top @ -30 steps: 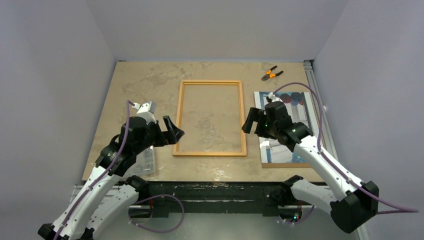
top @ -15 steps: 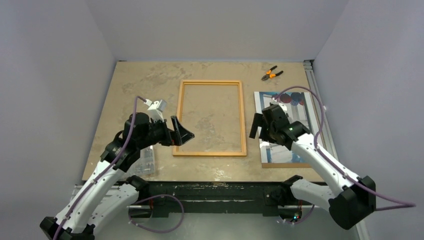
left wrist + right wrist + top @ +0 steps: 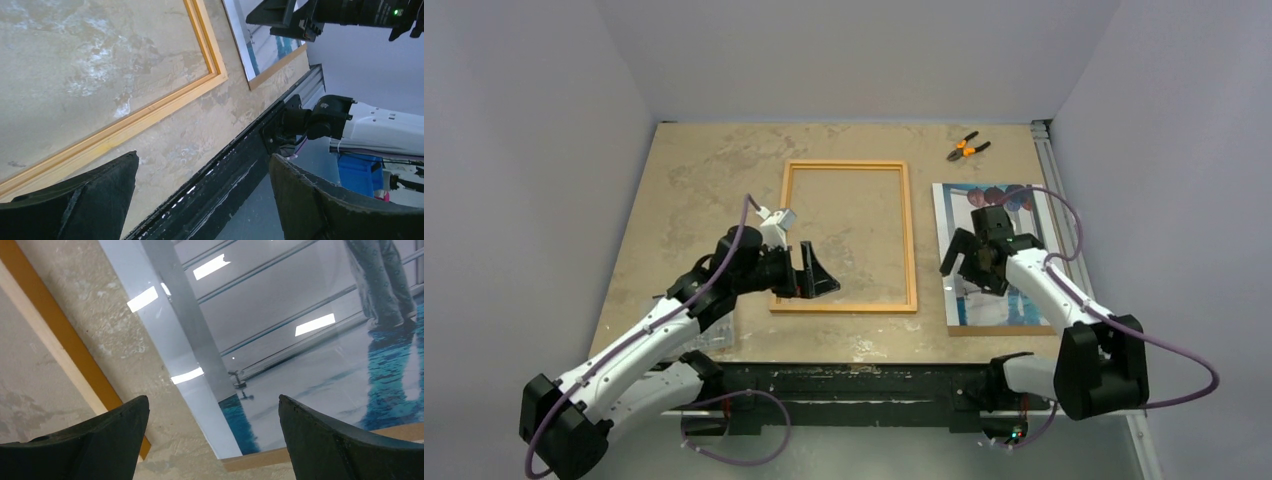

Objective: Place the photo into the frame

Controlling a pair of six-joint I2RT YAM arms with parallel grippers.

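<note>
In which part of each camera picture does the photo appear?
Top external: photo at right, beside the frame, partly under the right arm.
Left wrist: photo top centre, beyond the frame's corner.
Right wrist: photo fills the upper right.
Shared landmark: the frame's orange rail next to the photo.

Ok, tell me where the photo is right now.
In the top view, the photo lies flat on the right side, just right of the frame, beneath the open right gripper.
</note>
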